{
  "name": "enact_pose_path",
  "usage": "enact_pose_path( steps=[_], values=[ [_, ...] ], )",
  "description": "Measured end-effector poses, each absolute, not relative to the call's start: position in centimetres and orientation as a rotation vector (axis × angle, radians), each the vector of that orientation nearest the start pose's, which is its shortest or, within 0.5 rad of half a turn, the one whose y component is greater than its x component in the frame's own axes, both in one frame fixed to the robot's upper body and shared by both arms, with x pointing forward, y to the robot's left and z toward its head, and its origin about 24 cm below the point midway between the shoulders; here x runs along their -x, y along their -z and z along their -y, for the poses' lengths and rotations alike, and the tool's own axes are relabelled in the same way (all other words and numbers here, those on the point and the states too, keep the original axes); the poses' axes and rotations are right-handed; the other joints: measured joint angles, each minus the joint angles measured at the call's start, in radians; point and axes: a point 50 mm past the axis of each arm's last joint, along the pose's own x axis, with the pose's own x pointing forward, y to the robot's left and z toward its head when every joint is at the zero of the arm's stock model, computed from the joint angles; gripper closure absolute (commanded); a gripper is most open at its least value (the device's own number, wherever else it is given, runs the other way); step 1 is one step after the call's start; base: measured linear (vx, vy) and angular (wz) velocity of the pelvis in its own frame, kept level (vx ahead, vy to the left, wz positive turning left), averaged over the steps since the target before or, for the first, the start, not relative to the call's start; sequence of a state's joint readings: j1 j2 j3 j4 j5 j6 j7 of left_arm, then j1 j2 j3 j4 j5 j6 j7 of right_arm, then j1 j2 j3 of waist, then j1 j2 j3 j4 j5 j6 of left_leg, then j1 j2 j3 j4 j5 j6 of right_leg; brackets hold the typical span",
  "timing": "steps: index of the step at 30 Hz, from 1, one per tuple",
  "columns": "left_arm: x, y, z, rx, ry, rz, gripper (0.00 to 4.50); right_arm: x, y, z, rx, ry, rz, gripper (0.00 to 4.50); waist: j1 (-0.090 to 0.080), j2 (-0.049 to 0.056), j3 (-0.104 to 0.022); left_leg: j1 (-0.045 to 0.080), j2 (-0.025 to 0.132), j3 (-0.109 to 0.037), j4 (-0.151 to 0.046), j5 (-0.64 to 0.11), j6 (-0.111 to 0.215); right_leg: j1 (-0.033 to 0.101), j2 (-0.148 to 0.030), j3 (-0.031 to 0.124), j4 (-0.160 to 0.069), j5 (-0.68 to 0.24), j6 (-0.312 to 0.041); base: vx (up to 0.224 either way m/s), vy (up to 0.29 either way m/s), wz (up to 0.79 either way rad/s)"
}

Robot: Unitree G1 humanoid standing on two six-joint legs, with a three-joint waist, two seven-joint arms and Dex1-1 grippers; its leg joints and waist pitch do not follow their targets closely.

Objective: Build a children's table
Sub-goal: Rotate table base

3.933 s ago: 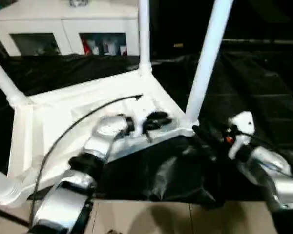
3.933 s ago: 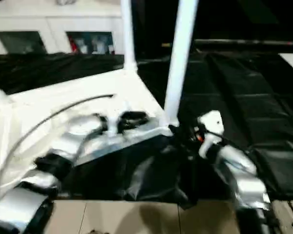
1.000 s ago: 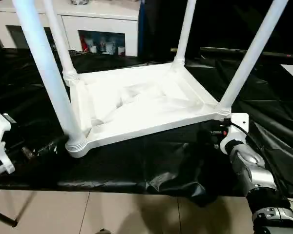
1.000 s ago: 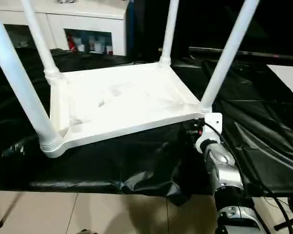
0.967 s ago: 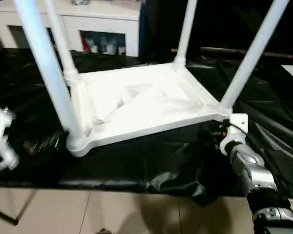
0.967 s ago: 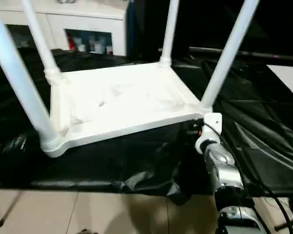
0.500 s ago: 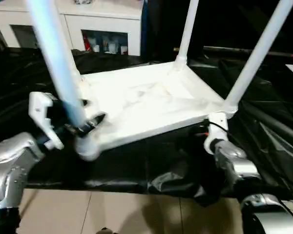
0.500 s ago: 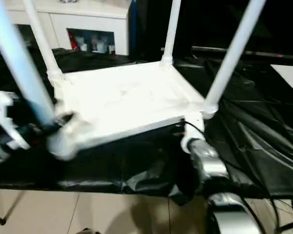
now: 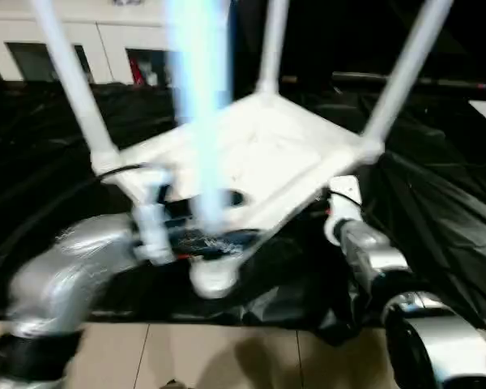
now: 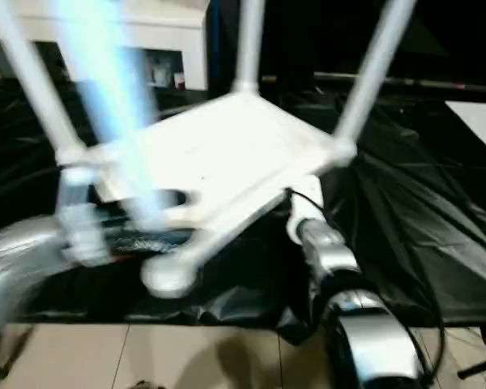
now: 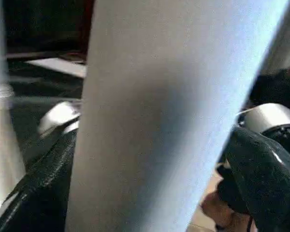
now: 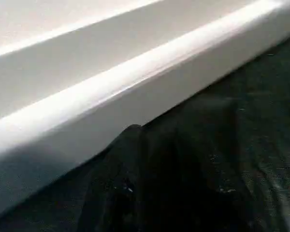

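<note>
Both head eyes look forward and down on the upturned table (image 9: 259,162), while each wrist camera sits very close against its white plastic.

Counted: one white plastic rectangular tabletop (image 9: 267,162), upside down. Four long white round legs (image 9: 198,105) rising from its corners. One white cabinet with glass doors (image 9: 105,44). One black plastic sheet (image 9: 437,211). Two silver forearms (image 9: 73,267).

Heavy motion blur, nearest leg (image 9: 198,105) smeared bluish (worst there), dark background, white tabletop (image 9: 267,158) overexposed
</note>
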State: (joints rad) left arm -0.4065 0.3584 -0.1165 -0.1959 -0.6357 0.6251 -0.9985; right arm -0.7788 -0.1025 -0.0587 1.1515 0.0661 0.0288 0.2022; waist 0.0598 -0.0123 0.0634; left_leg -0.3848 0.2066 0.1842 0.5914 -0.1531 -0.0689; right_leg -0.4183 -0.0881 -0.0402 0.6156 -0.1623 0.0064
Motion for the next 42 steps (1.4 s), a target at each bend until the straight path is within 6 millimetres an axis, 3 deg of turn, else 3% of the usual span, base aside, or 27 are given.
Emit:
enact_pose_path(
  steps=[3, 7, 14, 20, 27, 31, 36, 42],
  values=[
    [-26.8, -14.8, -8.3, 0.189, 1.462, -0.038, 0.0, -36.3, -1.8, 12.5, 0.022, -0.271, -0.414, 3.35, -0.01, 0.0, 0.0, 0.0, 0.0, -0.002, 0.0, 0.0, -0.001, -0.001, 0.0, -0.001, 0.0, 0.001, 0.002, 0.0, 0.0, 0.0],
    [-28.3, -15.0, -6.1, 0.127, 1.429, 0.003, 0.0, -36.4, -1.8, 12.1, 0.04, -0.285, -0.411, 3.35, -0.011, 0.0, 0.0, 0.0, 0.0, -0.003, 0.0, 0.0, -0.001, -0.001, 0.001, -0.002, 0.0, 0.002, 0.0, 0.0, 0.0, 0.0],
    [-29.5, -14.0, -4.5, 0.086, 1.367, 0.008, 0.0, -36.3, -1.8, 12.0, 0.033, -0.298, -0.408, 3.35, -0.013, 0.001, 0.0, 0.0, 0.0, -0.002, 0.0, 0.0, -0.001, -0.001, 0.001, -0.002, -0.002, 0.004, -0.001, 0.0, 0.0, 0.0],
    [-29.7, -14.0, -2.3, 0.089, 1.372, 0.056, 0.0, -36.3, -1.7, 12.4, 0.028, -0.293, -0.403, 3.35, -0.014, 0.001, 0.0, 0.0, 0.0, -0.001, 0.0, 0.0, -0.001, 0.0, 0.001, -0.001, -0.004, 0.004, -0.002, 0.0, 0.0, 0.0],
    [-30.4, -14.0, -1.1, 0.03, 1.329, 0.1, 0.0, -36.3, -1.8, 11.9, 0.011, -0.336, -0.404, 3.35, -0.021, 0.001, -0.001, 0.0, 0.0, -0.002, 0.0, 0.0, -0.001, 0.0, 0.002, -0.001, -0.004, 0.004, -0.002, 0.0, 0.0, 0.0],
    [-31.2, -14.0, -1.1, -0.024, 1.272, 0.125, 0.0, -36.4, -1.9, 11.5, 0.003, -0.345, -0.389, 3.35, -0.022, 0.008, -0.001, 0.0, 0.0, -0.003, 0.0, 0.0, -0.001, 0.0, 0.002, -0.002, -0.004, 0.005, -0.004, 0.0, 0.0, 0.0],
    [-32.0, -13.5, -2.7, -0.09, 1.215, 0.111, 0.0, -36.7, -2.6, 11.6, -0.002, -0.37, -0.357, 3.35, -0.021, 0.018, -0.002, 0.001, 0.0, -0.005, -0.001, 0.0, -0.001, -0.001, 0.002, -0.004, -0.003, 0.005, -0.004, 0.0, 0.0, 0.0],
    [-32.2, -12.5, -6.6, -0.121, 1.138, 0.069, 0.0, -37.2, -4.2, 14.6, 0.041, -0.377, -0.284, 3.35, -0.015, 0.021, -0.003, 0.001, 0.0, -0.005, -0.001, 0.0, -0.001, 0.0, 0.001, -0.004, -0.003, 0.005, -0.004, 0.0, 0.0, 0.0]
  ],
)
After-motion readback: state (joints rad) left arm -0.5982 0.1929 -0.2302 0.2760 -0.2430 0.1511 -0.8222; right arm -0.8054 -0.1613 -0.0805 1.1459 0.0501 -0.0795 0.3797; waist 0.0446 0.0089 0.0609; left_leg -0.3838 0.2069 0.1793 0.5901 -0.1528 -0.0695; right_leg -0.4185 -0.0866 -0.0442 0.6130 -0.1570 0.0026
